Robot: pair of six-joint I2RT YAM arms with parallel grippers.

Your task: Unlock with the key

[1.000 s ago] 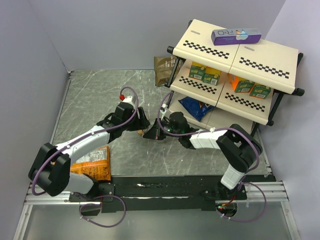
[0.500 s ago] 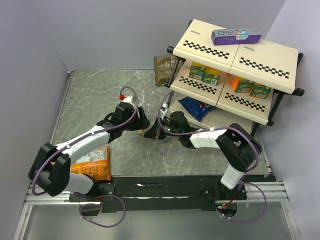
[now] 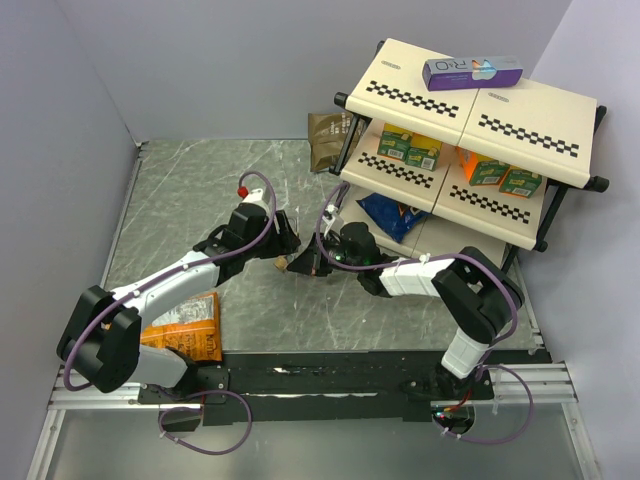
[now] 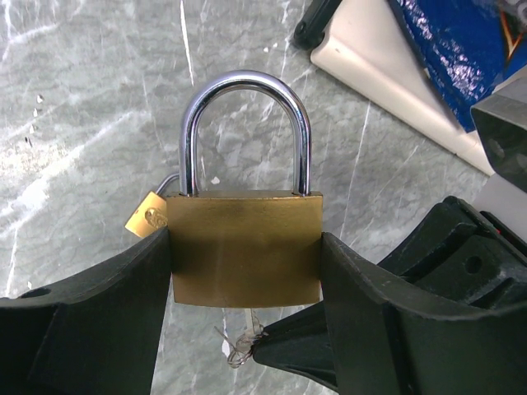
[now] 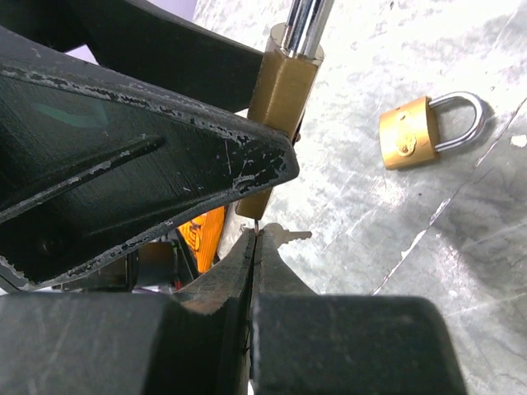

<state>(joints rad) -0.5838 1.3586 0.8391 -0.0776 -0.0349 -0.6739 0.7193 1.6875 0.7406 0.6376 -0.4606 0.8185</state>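
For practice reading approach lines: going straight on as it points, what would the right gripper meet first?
Probably the underside of the large brass padlock held by the left gripper, just past the key in the right gripper; depth is unclear.

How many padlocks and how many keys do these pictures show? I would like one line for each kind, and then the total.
Padlocks: 2 (big padlock, small padlock)
Keys: 1 (key)
Total: 3
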